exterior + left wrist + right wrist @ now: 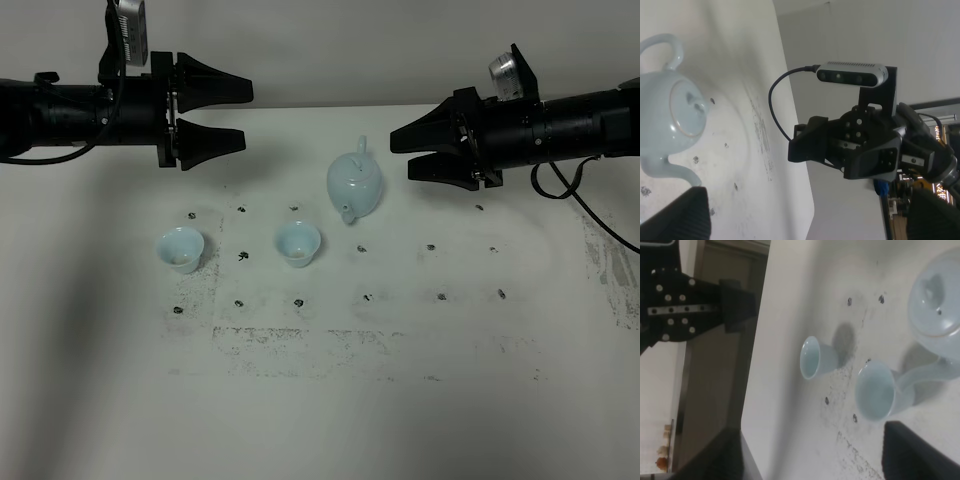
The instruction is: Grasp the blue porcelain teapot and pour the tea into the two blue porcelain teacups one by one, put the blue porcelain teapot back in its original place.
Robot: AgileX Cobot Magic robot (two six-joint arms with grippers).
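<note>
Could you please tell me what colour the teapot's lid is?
The lid is pale glossy blue; left wrist view.

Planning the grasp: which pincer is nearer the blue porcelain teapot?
Right. The right pincer sits close by the blue porcelain teapot, on its right in the high view; the left pincer is farther away, off to its upper left.
</note>
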